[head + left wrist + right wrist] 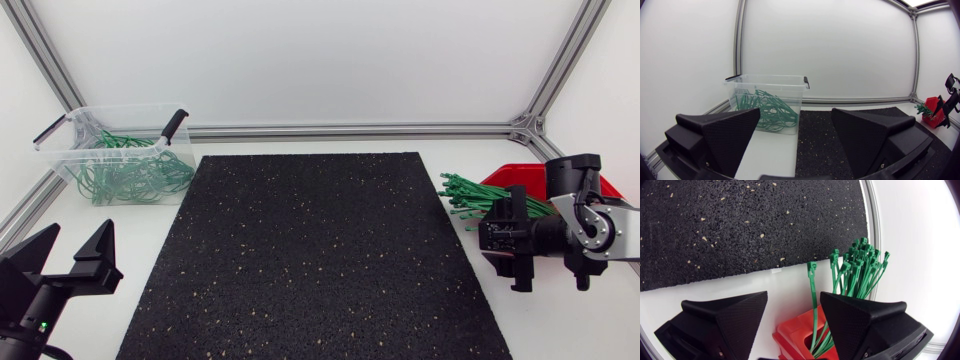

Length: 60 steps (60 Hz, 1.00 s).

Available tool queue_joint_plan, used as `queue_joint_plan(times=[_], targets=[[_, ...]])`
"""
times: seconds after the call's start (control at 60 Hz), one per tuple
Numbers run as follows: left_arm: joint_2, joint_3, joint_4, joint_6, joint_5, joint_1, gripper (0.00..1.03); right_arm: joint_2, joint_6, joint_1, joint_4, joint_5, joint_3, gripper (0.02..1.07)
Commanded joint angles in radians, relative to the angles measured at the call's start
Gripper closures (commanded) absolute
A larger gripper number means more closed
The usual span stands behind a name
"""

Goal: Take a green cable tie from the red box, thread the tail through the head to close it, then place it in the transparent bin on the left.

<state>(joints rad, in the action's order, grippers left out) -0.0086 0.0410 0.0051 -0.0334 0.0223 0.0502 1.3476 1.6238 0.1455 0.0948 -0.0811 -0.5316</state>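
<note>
Nothing picked yet: right end effector (792, 305) open, empty over ties (855, 265) in red box (797, 332) at 3 o'clock, left end effector (795, 120) open too; grab, thread, drop-off remain.

The desk (130, 250) is white and smooth. A big black mat (310, 250) lies flat in the middle of it, with lots of tiny pale specks all over. White desk shows to the left of the mat, to the right of it and behind it. At the far left corner, just beside the mat's corner, stands a see-through bin (115, 110) with black clips on its two ends. On the right side, near the back, sits a red box (525, 175), close to the mat's edge but not on it. The bin and the red box are well apart, with the mat between them
</note>
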Motion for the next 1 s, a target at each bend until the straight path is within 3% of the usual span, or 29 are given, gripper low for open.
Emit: queue_joint_plan(times=[0.0, 0.2, 0.467, 0.983], targets=[[-0.002, -0.038, -0.027, -0.016, -0.007, -0.004, 0.04, -0.018, 0.007, -0.006, -0.024, -0.005, 0.035, 0.5], [-0.002, -0.038, -0.027, -0.016, -0.009, -0.006, 0.04, -0.015, 0.025, -0.006, -0.095, -0.006, 0.058, 0.72], [-0.002, -0.038, -0.027, -0.016, -0.009, -0.009, 0.04, -0.011, 0.036, -0.006, -0.204, -0.005, 0.091, 0.76], [-0.002, -0.038, -0.027, -0.016, -0.009, -0.009, 0.04, -0.013, 0.051, -0.004, -0.251, 0.021, 0.12, 0.82]])
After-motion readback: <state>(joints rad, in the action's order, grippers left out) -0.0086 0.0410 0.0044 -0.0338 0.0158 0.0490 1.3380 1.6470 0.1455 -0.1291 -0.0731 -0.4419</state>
